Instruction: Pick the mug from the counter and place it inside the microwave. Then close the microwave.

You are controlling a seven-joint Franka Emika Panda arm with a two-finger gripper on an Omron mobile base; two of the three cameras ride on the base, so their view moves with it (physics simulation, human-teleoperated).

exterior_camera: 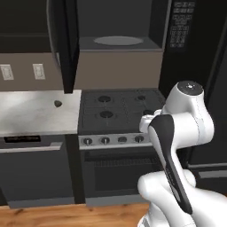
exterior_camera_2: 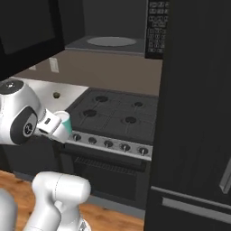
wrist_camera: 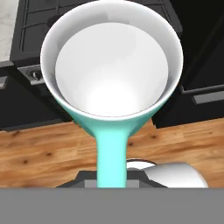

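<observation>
The tool is closed on the mug, and this is the carrying step: the mug is off the desk and not yet in the microwave. In the hand view the mug is very near, at 12 o'clock from the tool. Its white inside faces the camera and its teal handle runs down to 6 o'clock, into the grip. The finger tips themselves show on both sides of this handle, so I can tell that they pinch it from left and right. In the right base view the mug hangs at the end of the arm, in front of the stove knobs and above the wooden floor.

Further away lies the black stovetop. At 9 o'clock from it is the marble desk, where a small dark lump rests.

Farthest and highest is the microwave. Its door stands open, and the grey turntable is bare.

In my judgement, the next move calls for a long lift toward 12 o'clock and forward over the stovetop. The mug must pass the open door without touching it and then be lowered onto the turntable. After this comes the release, and then the closing of the door.
</observation>
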